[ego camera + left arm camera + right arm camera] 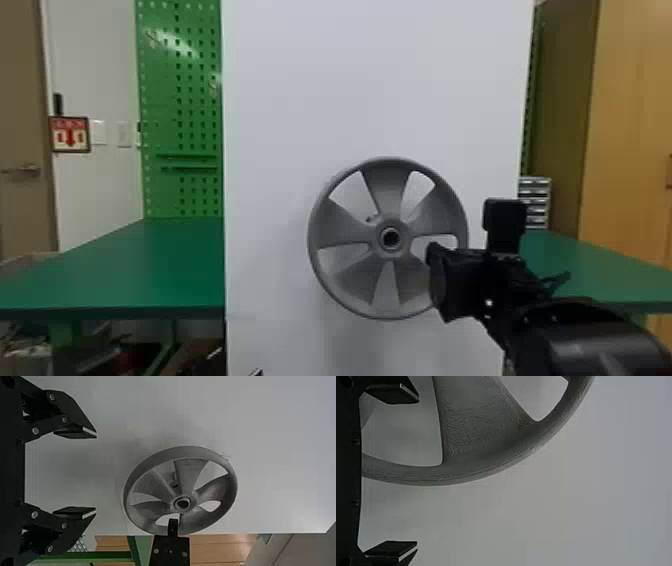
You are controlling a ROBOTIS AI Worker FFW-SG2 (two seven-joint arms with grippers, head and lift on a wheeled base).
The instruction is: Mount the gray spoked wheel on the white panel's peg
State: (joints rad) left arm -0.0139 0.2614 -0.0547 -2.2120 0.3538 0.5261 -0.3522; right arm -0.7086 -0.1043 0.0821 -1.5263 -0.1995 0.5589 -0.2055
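Note:
The gray spoked wheel (350,280) is upright at the white panel's (375,100) front, its dark hub hole facing me; I cannot tell whether the peg is inside. At the wheel's lower right is my right gripper (434,280). In the right wrist view the open right gripper (417,473) has the rim (474,473) passing between and beyond its parted fingers. A small tip of my left gripper (256,372) shows at the head view's bottom edge. The left wrist view has the left gripper (96,473) open and empty, apart from the wheel (188,451).
Green tables (150,265) (600,270) flank the panel. A green pegboard (180,100) rises at the back left, and small drawers (534,200) with a wooden cabinet (630,125) are at the right. The right arm (590,335) comes in from the lower right.

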